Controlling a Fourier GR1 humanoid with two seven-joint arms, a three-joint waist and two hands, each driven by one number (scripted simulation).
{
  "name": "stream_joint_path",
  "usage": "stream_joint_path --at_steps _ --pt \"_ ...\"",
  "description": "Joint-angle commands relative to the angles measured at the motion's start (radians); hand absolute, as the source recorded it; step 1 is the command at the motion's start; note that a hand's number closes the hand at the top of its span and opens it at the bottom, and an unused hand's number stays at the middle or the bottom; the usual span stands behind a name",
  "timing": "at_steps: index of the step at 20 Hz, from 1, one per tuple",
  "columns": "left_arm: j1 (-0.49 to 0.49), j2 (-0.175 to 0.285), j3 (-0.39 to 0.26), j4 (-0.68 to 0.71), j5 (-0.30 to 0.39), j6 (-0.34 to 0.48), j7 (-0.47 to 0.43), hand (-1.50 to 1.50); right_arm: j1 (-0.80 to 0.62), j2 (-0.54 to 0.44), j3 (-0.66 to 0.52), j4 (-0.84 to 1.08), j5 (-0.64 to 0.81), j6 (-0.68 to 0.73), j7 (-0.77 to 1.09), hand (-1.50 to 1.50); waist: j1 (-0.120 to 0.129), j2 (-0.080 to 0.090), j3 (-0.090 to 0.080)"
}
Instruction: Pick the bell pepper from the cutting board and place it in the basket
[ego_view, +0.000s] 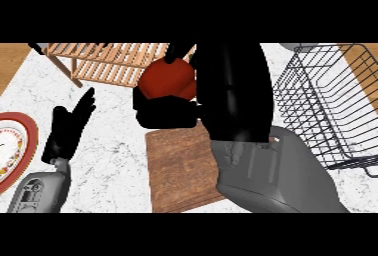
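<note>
Bell pepper (167, 80), red, is seen in the upper middle of the frame, clamped in the right hand (167, 113), whose black fingers are curled round it from below and over its top. It is shown just past the far end of the brown cutting board (181, 172), and nothing of it is seen resting on the board. How high it is held cannot be told.

The wire basket (325, 95) is placed at the right of the frame, well apart from the pepper. Between the 2, the wide black and grey right forearm (236, 90) is stretched from the lower right up to the top of the frame, and part of the board is hidden by it.

A slatted wooden rack (111, 62) is seen at the upper left, just beside the pepper. A red-rimmed plate (28, 131) is cut off by the left edge. Near it, the left hand (70, 131) is rested open over the white marble table (118, 150), fingers straight and pointed up.
</note>
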Motion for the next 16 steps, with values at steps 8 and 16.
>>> stream_joint_path --at_steps 8,16 --pt "0.013 -0.001 -0.001 -0.024 0.0 -0.007 -0.015 0.0 -0.308 -0.138 -0.301 0.142 -0.045 0.243 0.108 1.5 0.005 0.001 0.0" --pt "0.002 -0.006 -0.005 -0.023 -0.007 -0.002 0.004 0.0 -0.252 -0.362 -0.249 0.321 0.012 0.454 0.001 1.5 -0.012 0.001 -0.001"
